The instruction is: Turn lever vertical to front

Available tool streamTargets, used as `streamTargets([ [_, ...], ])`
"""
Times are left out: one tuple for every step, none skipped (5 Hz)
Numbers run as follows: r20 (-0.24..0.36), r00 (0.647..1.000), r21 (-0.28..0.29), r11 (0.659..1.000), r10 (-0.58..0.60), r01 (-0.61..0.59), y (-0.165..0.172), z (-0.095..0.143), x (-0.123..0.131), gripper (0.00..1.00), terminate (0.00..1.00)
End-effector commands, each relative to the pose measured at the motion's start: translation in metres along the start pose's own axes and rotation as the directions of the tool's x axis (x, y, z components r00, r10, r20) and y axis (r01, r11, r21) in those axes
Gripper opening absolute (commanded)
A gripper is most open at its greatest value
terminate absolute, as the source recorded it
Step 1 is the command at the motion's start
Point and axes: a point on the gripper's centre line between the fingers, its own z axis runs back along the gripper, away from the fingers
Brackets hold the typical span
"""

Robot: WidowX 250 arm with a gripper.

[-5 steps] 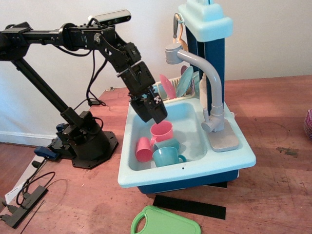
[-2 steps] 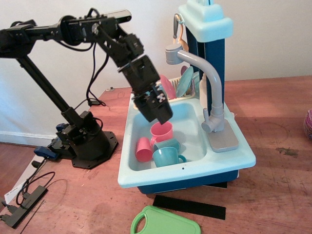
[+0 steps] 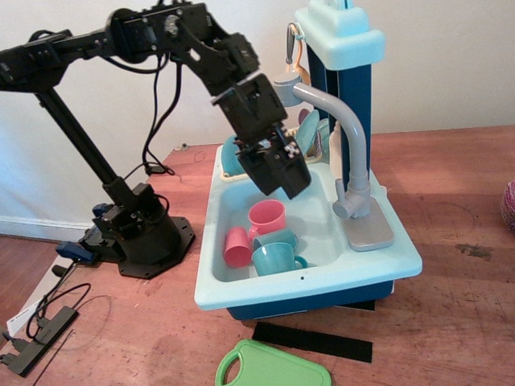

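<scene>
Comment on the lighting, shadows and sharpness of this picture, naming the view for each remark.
In observation.image the light is soft and even, with no harsh glare on the sink. Also in observation.image, faint shadows fall beneath the sink and the green board. In the same view the end effector is dark and slightly soft, its jaws indistinct, while the lever and cups look reasonably crisp.

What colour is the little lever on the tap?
Grey, like the tap; the lever shows best in the observation.image view, the only one.

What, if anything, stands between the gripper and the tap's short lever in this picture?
Nothing visible does. The gripper hangs over the sink basin, left of the lever, with open space between them. The cups sit lower, in the basin, below that path.
</scene>
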Motion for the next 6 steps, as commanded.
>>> streamTargets([
  [-0.032, 0.997, 0.009, 0.998, 0.063, -0.063, -0.017, -0.001, 0.007, 1.0, 0.0],
  [-0.031, 0.996, 0.0, 0.997, 0.08, -0.08, -0.021, -0.008, 0.016, 1.0, 0.0],
  [-0.032, 0.992, 0.003, 0.993, 0.12, -0.12, -0.023, -0.01, 0.026, 1.0, 0.0],
  [-0.042, 0.989, 0.006, 0.99, 0.144, -0.144, -0.032, -0.011, 0.039, 1.0, 0.0],
  [-0.037, 0.986, 0.001, 0.986, 0.165, -0.165, -0.04, -0.013, 0.054, 1.0, 0.0],
  [-0.034, 0.985, 0.006, 0.985, 0.171, -0.17, -0.041, -0.013, 0.064, 1.0, 0.0],
])
